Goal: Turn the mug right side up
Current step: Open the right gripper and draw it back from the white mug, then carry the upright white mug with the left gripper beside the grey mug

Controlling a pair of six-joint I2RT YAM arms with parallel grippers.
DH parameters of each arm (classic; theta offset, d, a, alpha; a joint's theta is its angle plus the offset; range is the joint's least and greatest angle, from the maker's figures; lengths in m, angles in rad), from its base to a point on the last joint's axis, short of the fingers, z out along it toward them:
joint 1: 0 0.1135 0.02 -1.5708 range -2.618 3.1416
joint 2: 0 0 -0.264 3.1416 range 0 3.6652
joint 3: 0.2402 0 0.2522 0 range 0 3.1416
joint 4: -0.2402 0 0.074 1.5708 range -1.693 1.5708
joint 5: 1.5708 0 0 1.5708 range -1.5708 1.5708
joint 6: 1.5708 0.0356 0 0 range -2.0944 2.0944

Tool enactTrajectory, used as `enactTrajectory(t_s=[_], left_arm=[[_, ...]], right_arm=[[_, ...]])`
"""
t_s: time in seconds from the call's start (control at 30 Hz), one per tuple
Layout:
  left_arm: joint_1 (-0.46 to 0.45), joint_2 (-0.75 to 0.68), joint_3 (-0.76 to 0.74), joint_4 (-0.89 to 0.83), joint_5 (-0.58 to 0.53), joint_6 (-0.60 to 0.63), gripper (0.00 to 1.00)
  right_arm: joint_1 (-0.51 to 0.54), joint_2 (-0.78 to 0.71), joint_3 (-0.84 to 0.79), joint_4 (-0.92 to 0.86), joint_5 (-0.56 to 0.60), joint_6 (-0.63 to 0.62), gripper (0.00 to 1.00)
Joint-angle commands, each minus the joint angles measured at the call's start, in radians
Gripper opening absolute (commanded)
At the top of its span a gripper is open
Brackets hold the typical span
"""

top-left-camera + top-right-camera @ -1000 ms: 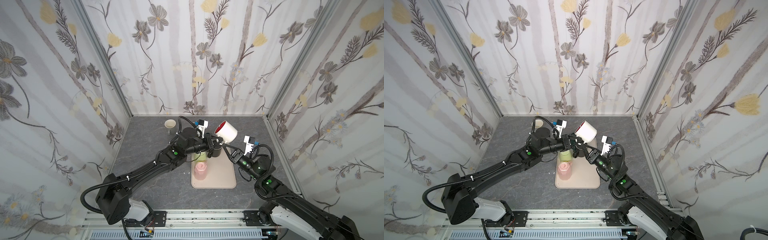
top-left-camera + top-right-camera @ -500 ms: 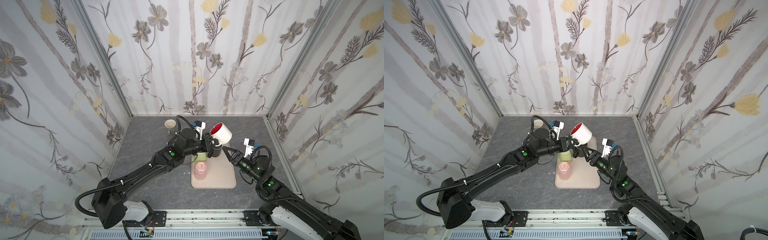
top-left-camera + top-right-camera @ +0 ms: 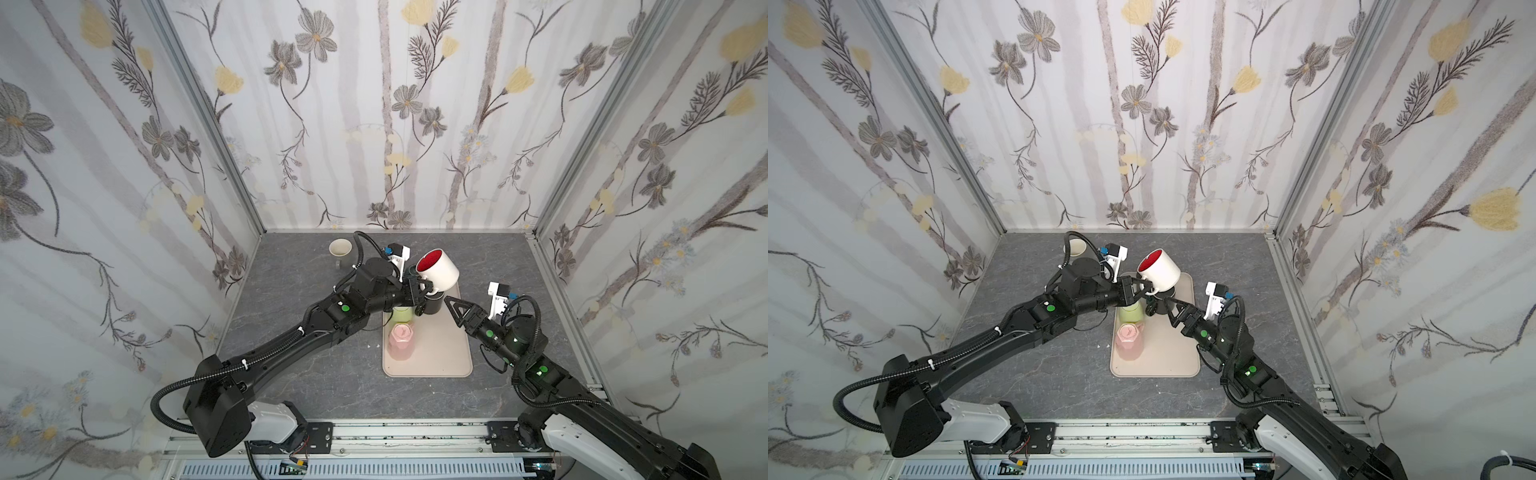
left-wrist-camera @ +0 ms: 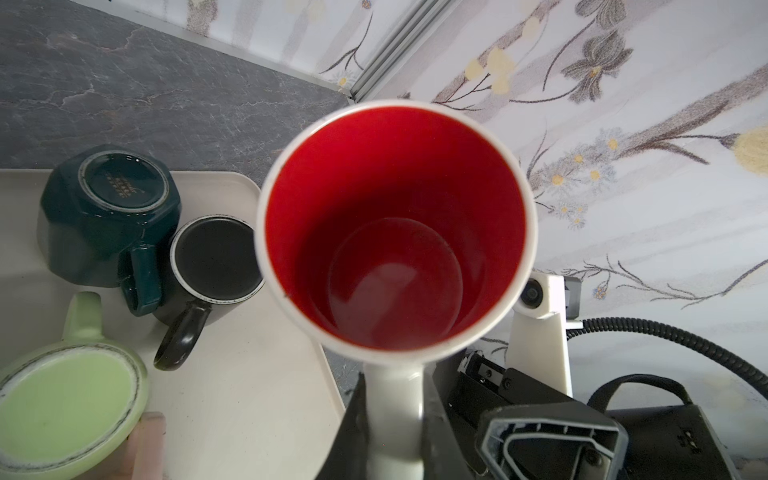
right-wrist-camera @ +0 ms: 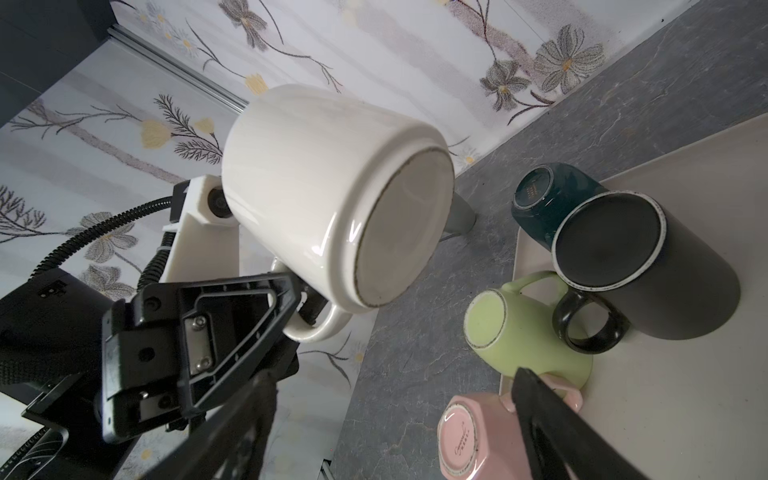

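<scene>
Flower-papered walls (image 3: 374, 124) close in a grey marbled table (image 3: 311, 374), where two black arms reach in from the near edge. The left arm (image 3: 291, 349) stretches toward the far middle; the right arm (image 3: 582, 411) angles in from the near right. Between them lies a beige tray (image 3: 436, 353), its long side running near to far.

Above the tray's far end the white mug (image 3: 440, 270) hangs in the air, tilted, its red inside facing up and to the left, its base toward the right. The left fingers (image 3: 415, 286) are clamped tight on its handle. The right fingers (image 3: 457, 309) stand spread wide just near and right of the mug, gripping nothing.

On the tray's far end, under the lifted mug, a black mug (image 4: 216, 257) and a dark green mug (image 4: 108, 216) sit upside down, close together. Just nearer, on the tray's left side, a light green mug (image 3: 401, 318) and a pink mug (image 3: 401, 340) also rest bottoms up, the pink one nearer. A cream cup (image 3: 340, 249) stands mouth up at the table's far left, well apart.
</scene>
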Motion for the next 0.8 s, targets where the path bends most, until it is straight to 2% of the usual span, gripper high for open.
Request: enactTrajectory(t_s=[0.0, 0.2, 0.4, 0.67, 0.77], left_arm=[[0.018, 0.000, 0.014, 0.043, -0.001, 0.022, 0.00], [0.047, -0.018, 0.008, 0.025, -0.037, 0.029, 0.00], [0.076, -0.074, -0.022, -0.029, -0.091, 0.053, 0.00], [0.192, -0.195, -0.098, -0.120, -0.148, 0.065, 0.00], [0.229, -0.229, -0.113, -0.171, -0.208, 0.106, 0.00]], right_arm=[[-0.003, -0.014, -0.004, -0.030, 0.007, 0.007, 0.91], [-0.012, -0.066, -0.052, -0.053, 0.027, -0.006, 1.00], [-0.035, -0.069, -0.070, -0.056, 0.005, -0.032, 1.00], [-0.041, -0.079, -0.060, -0.100, -0.022, -0.056, 1.00], [-0.042, -0.104, -0.062, -0.140, -0.008, -0.064, 1.00]])
